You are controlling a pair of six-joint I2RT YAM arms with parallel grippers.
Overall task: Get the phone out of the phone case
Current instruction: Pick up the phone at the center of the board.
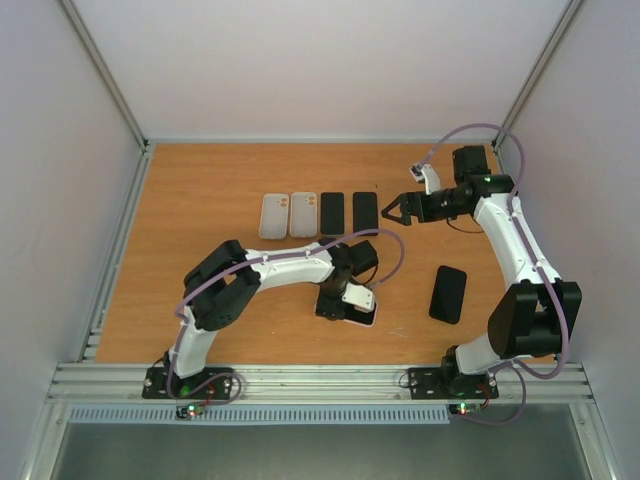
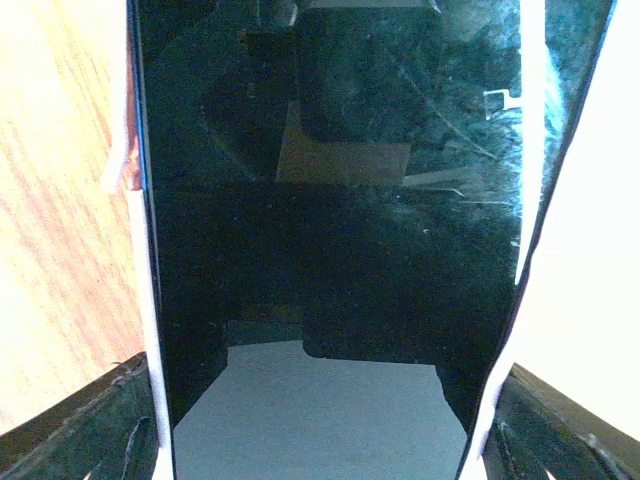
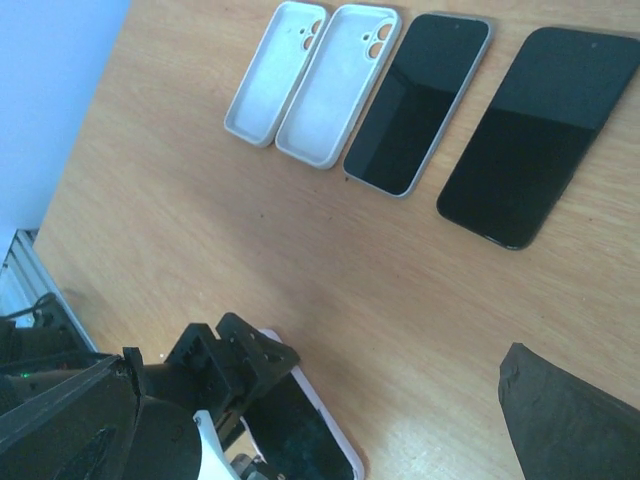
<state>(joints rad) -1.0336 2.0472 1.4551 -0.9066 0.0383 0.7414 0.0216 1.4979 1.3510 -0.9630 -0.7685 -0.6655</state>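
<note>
A black phone (image 2: 330, 250) in a white phone case (image 2: 150, 330) lies flat near the table's front edge, and its screen fills the left wrist view. My left gripper (image 1: 347, 303) stands over it, with one dark finger (image 2: 90, 425) against the case's left edge and the other against its right edge. In the right wrist view the same cased phone (image 3: 305, 435) shows under that gripper. My right gripper (image 1: 391, 211) hovers open and holds nothing at the back right, next to a row of phones and cases.
Two white cases with nothing in them (image 1: 273, 215) (image 1: 302, 214) and two bare phones (image 1: 332, 212) (image 1: 365, 210) lie in a row at mid-table. Another dark phone (image 1: 448, 293) lies at the right front. Metal rails edge the wooden table (image 1: 200, 190).
</note>
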